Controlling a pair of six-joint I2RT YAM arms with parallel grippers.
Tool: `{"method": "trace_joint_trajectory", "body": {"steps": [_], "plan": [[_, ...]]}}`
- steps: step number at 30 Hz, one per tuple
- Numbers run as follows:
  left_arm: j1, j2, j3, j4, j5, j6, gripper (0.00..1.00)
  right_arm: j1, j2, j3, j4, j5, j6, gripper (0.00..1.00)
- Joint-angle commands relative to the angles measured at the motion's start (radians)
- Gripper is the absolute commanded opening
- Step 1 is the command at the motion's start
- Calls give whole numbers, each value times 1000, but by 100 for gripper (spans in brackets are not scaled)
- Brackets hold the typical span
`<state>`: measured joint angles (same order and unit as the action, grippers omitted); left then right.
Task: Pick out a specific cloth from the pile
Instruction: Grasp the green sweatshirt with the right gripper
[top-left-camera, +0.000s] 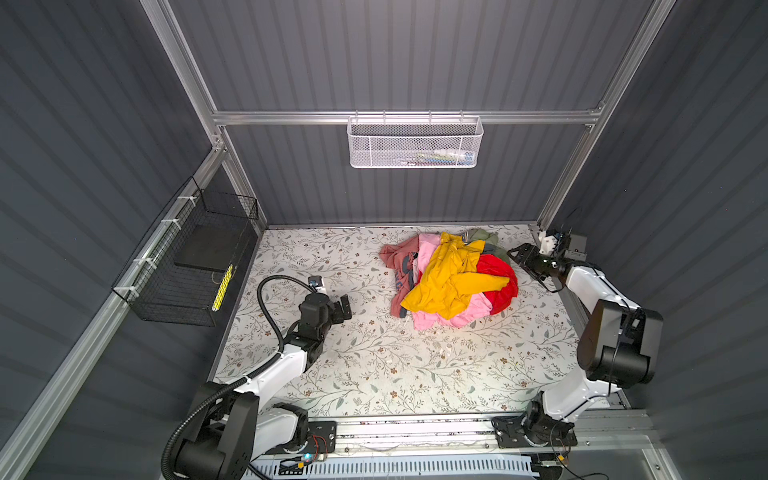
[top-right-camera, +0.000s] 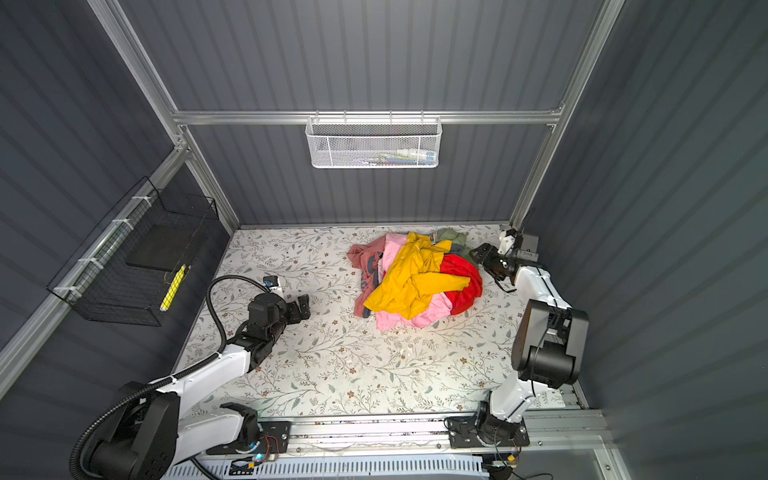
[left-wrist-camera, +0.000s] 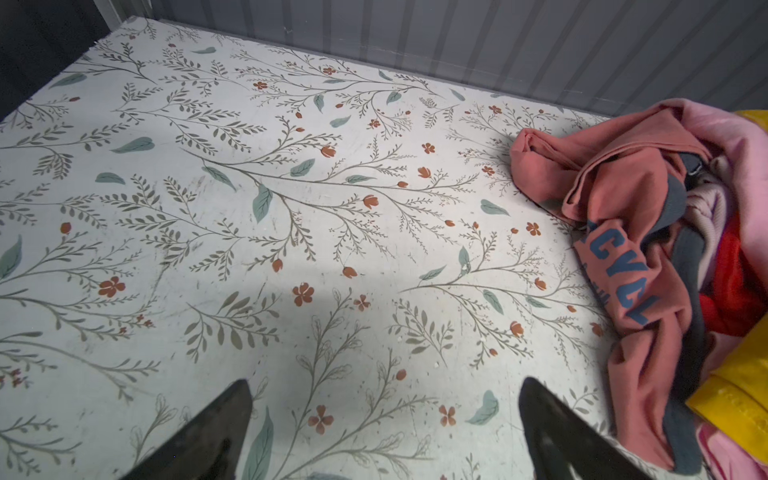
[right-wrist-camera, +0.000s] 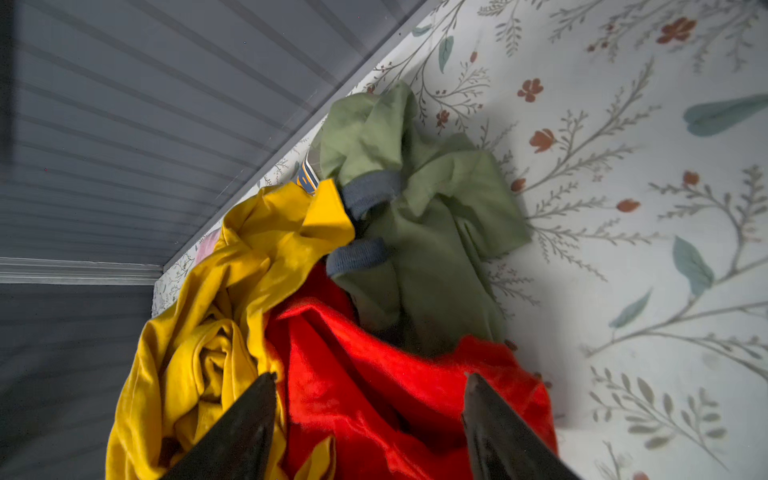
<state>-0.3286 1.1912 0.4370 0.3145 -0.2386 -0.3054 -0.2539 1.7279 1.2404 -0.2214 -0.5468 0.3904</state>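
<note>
The left gripper (top-left-camera: 343, 308) sits left of the pile (top-left-camera: 449, 286) with its fingers wide apart, holding nothing. The cloth (right-wrist-camera: 428, 199) is bunched at the pile's far right corner, partly tucked under the red garment (right-wrist-camera: 353, 353). It looks longest from its far end toward the right gripper (right-wrist-camera: 370, 380). That gripper's fingers are apart above red, so closing here might grab red instead.

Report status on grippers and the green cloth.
Left gripper open, away from pile. Right gripper open, by red garment. Olive cloth at pile's far edge, yellow garment overlapping it.
</note>
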Motion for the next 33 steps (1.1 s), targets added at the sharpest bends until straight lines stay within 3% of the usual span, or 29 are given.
{"method": "trace_joint_trajectory", "body": {"steps": [1,11,20,26,29,33], "plan": [[-10,5,10,-13,28,-11,100,33,73,119,-101,52,-64,71],[-9,14,32,-28,53,-7,100,113,396,485,-217,138,-47,71],[-10,-2,40,-66,56,-9,100,152,590,690,-231,144,51,70],[-10,7,57,-77,62,-8,100,158,693,844,-304,188,73,62],[-10,20,63,-76,70,-9,100,158,689,841,-252,178,98,49],[-12,32,66,-72,79,-18,100,158,654,781,-101,131,127,17]]}}
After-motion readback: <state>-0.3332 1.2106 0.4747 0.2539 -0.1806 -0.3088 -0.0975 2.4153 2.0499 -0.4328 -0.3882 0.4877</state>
